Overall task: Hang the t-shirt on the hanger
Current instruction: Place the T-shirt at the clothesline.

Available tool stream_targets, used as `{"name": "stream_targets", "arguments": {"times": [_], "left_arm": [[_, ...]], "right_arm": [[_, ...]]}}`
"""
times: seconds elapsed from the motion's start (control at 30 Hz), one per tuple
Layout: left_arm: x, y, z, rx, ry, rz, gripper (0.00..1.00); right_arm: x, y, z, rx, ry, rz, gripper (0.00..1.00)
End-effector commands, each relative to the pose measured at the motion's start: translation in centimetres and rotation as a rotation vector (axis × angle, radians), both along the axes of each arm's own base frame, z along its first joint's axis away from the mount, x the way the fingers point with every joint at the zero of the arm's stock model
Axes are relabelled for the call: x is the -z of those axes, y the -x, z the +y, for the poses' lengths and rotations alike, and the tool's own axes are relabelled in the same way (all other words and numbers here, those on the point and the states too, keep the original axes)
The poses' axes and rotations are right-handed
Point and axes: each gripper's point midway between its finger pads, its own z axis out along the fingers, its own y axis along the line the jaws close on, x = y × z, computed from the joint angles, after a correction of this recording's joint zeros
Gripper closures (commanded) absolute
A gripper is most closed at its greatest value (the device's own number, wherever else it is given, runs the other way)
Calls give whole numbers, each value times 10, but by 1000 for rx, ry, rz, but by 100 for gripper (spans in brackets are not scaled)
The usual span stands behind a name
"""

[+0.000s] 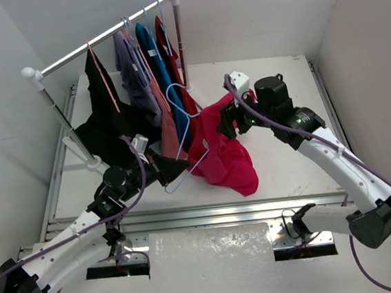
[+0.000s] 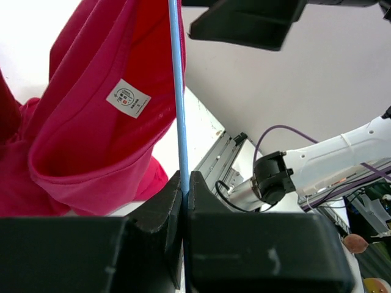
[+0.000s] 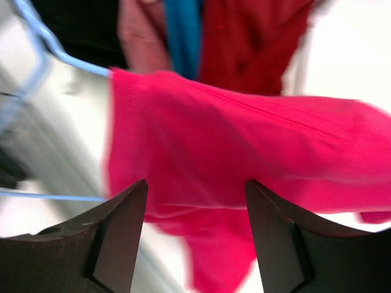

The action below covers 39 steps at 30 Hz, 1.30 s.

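Between the fingers of your left pincer (image 2: 185,178) ran the thin blue wire of the hanger (image 2: 177,91). The jaws were pressed tight on it with no gap showing. Just left of that wire, above the pincer, the t-shirt (image 2: 91,140) hung in a magenta fold, its white label (image 2: 128,97) turned toward the wrist camera.

Your right pincer (image 3: 195,183) stood with its jaws wide apart. Magenta cloth filled the space beyond them. That wrist view was blurred, so you could not tell whether the cloth touched either finger. From overhead, this pincer sat at the upper edge of the shirt, and the rest of the shirt draped down onto the table (image 1: 288,172) on its near side.

To the right of the right pincer, bare tabletop ran to the wall. Behind the left pincer, the table's metal rim (image 1: 209,211) lay near. Beyond the left pincer, the clothes rack (image 1: 102,41) and its hung garments (image 1: 103,121) crowded close to the hanger's hook.

One shoulder of the hanger went under the shirt and was hidden there. The hook overlapped the hung clothes, and you could not tell whether it touched them.
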Motion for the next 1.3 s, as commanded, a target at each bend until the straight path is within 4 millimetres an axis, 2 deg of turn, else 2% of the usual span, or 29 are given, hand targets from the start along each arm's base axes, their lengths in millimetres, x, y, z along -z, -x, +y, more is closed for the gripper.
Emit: {"name": "stream_targets", "arguments": {"times": [0.0, 0.03, 0.07, 0.1, 0.27, 0.43, 0.53, 0.63, 0.7, 0.73, 0.77, 0.93, 1.0, 1.07, 1.13, 1.17, 1.23, 1.27], "left_arm": [[-25, 3, -1, 6, 53, -106, 100], [-25, 3, -1, 6, 51, -106, 100], [-24, 3, -1, 7, 45, -103, 100], [-23, 2, -1, 5, 38, -103, 100], [-20, -3, 2, -25, 12, -92, 100], [-20, -4, 2, -26, -19, -88, 100], [-24, -6, 2, -30, -48, -84, 100], [-26, -4, 2, -17, -64, -90, 100], [-31, 0, 2, -2, -57, -101, 100], [-35, 4, 1, 17, -53, -109, 100], [-39, 9, -1, 48, -52, -123, 100], [-38, 13, -4, 81, -83, -117, 100], [-38, 14, -5, 92, -85, -120, 100], [-40, 16, -5, 103, -79, -130, 100], [-43, 16, -6, 106, -73, -138, 100], [-46, 17, -7, 108, -67, -147, 100], [-50, 17, -7, 112, -64, -159, 100], [-56, 16, -8, 112, -61, -169, 100]], "right_arm": [[-23, -35, -21, 27, 137, -316, 34], [-21, -35, -15, -18, 142, -325, 28], [-21, -33, -12, -62, 157, -350, 17], [-21, -32, -8, -93, 152, -372, 1], [-39, -16, -3, -150, 91, -442, 1], [-44, -20, -12, -165, 159, -598, 9], [-51, -17, -9, -193, 145, -662, 10], [-46, -19, -3, -244, 172, -693, 11], [-35, -25, 0, -270, 208, -671, 13], [-31, -27, 0, -292, 235, -677, 18], [-25, -31, 2, -307, 254, -670, 19], [-31, -43, 9, -300, 247, -734, 20], [-29, -39, 17, -345, 216, -732, 21], [-26, -35, 22, -379, 203, -724, 39], [-17, -26, 28, -441, 180, -688, 52], [-15, -22, 30, -466, 172, -683, 67], [-11, -11, 34, -515, 144, -672, 81], [-12, -8, 34, -524, 137, -673, 100]]}}
